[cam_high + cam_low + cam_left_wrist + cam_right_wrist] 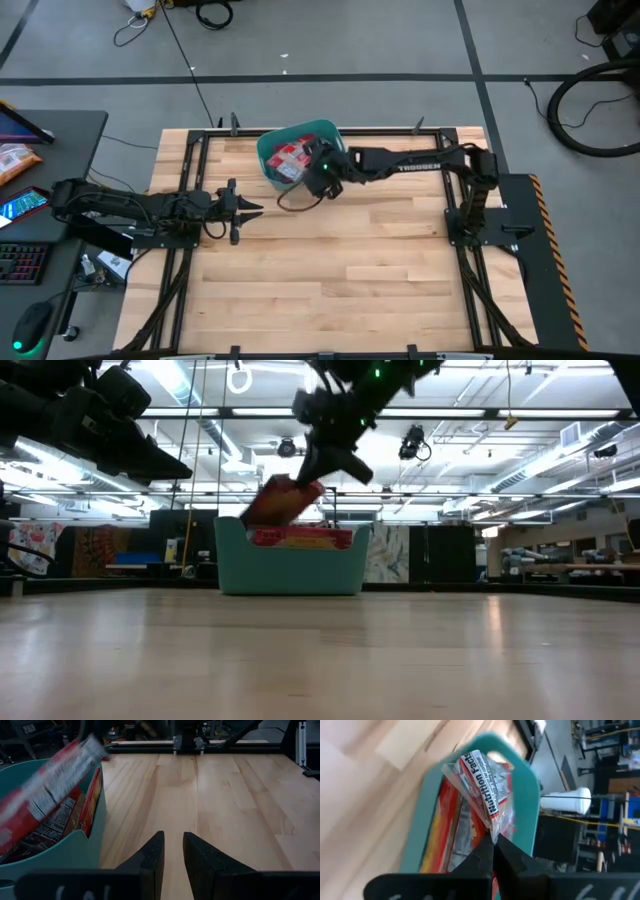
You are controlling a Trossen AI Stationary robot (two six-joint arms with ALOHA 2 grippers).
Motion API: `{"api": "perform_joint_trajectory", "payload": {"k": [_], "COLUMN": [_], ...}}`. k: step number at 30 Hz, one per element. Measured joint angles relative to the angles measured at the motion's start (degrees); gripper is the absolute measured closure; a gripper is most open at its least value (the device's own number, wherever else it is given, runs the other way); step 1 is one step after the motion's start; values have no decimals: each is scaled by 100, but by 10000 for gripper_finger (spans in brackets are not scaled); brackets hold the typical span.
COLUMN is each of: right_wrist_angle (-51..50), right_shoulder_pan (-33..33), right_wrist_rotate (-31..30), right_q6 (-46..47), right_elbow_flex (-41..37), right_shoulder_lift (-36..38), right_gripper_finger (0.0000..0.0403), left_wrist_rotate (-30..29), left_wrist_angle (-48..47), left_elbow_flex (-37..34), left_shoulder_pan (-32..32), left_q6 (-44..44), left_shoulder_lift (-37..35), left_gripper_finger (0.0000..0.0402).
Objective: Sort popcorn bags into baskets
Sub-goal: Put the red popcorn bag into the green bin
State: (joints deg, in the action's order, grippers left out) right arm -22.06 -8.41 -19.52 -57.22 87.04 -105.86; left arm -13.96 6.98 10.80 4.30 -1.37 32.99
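- Above the teal basket, at the far middle of the table: right gripper, fingers pinched together on the edge of one popcorn bag. The nutrition-facts panel faces the wrist camera.
- Held bag, low view: hangs tilted from the right gripper, its lower end at or just past the basket's rim on the side nearer the left arm. Whether it touches the packets beneath cannot be told.
- Basket contents: several red packets already inside, some standing on edge against the wall, as the left wrist view shows.
- Table: no loose bags visible on the wood.
- Left gripper: waiting over the left side of the table, pointed across the table with the basket off to its left, fingers slightly parted with nothing between them.
- Step in hand, by judgement: depositing a bag; the sort looks close to finished, with this packet possibly the last.
- Next move calls for: bringing the bag fully inside the rim and lowering it before the fingers part, since a release with the bag leaning over the wall risks it tipping out onto the table.
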Motion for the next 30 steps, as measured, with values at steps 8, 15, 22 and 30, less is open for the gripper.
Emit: {"api": "perform_joint_trajectory", "payload": {"k": [8,15,22,30], "right_wrist_angle": [187,187,194,76], "right_shoulder_pan": [-644,-1031,-1088,-793], "right_wrist_rotate": [426,439,-613,-2300], "right_q6": [-452,-342,-207,581], "right_elbow_flex": [-473,-585,-585,-584], "right_shoulder_lift": [0,0,0,89], "right_gripper_finger": [380,348,305,278], "left_wrist_rotate": [0,0,0,0], "left_wrist_angle": [2,2,2,0], "left_elbow_flex": [-1,-1,-1,-1], "left_shoulder_pan": [0,1,0,-1], "left_q6": [52,55,59,61], "left_shoulder_lift": [1,1,0,0], "left_gripper_finger": [326,326,326,326]}}
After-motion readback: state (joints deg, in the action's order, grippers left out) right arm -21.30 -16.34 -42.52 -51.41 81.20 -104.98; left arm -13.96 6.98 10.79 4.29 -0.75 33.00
